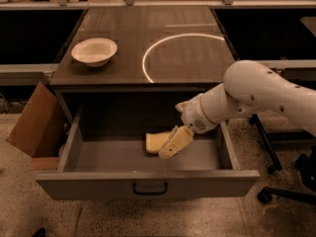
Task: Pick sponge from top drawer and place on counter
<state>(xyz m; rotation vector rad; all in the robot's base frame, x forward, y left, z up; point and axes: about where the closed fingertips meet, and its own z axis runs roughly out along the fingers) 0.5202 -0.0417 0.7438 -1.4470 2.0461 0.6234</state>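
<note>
The robot's pale two-finger gripper is down inside the open drawer, slanting toward the lower left from a rounded white wrist. It lies right against the small pale yellow foam sponge, overlapping the sponge's right end from where I stand. The gripper is open, and it has no hold on the sponge.

The sponge sits on the drawer floor, roughly in the middle and a little toward the back. Behind the wrist, the thick white arm rises up and away to the right, crossing over the drawer's right wall.

The wide grey metal top drawer is pulled well out, its flat front panel nearest me with a small dark bar handle at its centre.

Above and behind it stretches the dark grey-brown flat counter, marked with a thin white circular arc on its right half. A shallow white bowl stands on the counter's left side, well apart from the arc.

On the speckled floor to the left, a brown cardboard box leans just beside the drawer's left wall. To the right, the dark wheeled base of an office chair shows near the drawer's front corner.
</note>
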